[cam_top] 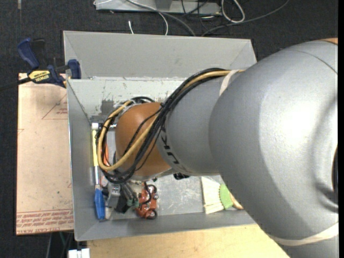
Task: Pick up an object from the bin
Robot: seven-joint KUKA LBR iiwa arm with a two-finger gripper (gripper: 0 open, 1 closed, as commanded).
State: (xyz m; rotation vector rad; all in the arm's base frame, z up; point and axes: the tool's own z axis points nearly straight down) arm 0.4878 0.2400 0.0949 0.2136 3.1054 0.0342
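Two things, blue piece (99,204) and red lump (146,202), just beside the gripper (121,195), its opening indiscernible.

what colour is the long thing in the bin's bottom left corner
The long thing is blue, in the camera view.

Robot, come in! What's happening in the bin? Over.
Pincer low, near-left corner of bin. Blue stick and red toy beside it. Arm covers much else.

- The arm (269,128) reaches in from the right across the bin (161,55), its wrist over the left half.
- A small heap (129,199) lies in the near left corner, under the wrist.
- A flat block (210,195) lies by the near wall, right of the heap.
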